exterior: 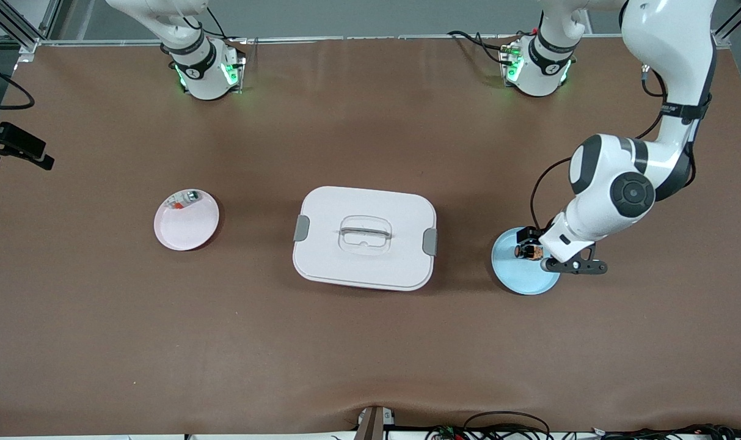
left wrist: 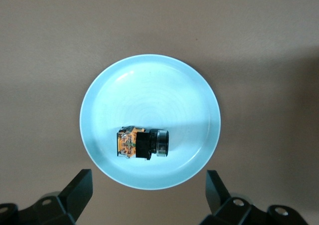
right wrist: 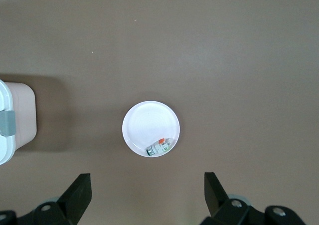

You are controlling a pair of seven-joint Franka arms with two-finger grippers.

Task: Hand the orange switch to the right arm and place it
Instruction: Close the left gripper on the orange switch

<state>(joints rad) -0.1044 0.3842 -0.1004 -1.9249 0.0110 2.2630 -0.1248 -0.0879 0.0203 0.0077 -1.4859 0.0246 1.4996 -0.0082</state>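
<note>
Item 1. Orange switch (exterior: 528, 251): lay on its side in the light blue plate (exterior: 520, 278), at the right of the front picture; in the left wrist picture, just below centre, dark round end pointing one way and orange body (left wrist: 128, 143) the other. Nothing touched it. Lying flat and alone, it appeared easy to straddle from above.

Item 2. Left gripper (left wrist: 148, 192): hung over the blue plate (left wrist: 149, 90), fingers (left wrist: 79, 187) spread wide, empty, at the lower corners of its own wrist picture. The switch sat between their lines, which suggested the arm was lined up for a descent and pick; the grasp had not begun.

Item 3. Right gripper (right wrist: 147, 192): visible at the far left edge of the front picture, where the arm's base showed at upper left. Its wrist picture showed both fingers (right wrist: 79, 190) spread apart, empty, high over the white plate (right wrist: 151, 116). Judged to be waiting for the handover.

Item 4. White plate (exterior: 187, 229), left of centre in the front picture: held a small whitish piece with red and green marks (exterior: 184, 199) near its upper rim. Not the task's part.

Item 5. White lidded box (exterior: 364, 238) with grey latches and clear handle, centre of the front picture, between the two plates; closed.

Item 6. Brown table (exterior: 370, 366): bore all of the above.

Progress, as judged: at the very start; pick, transfer and placing all remained.
</note>
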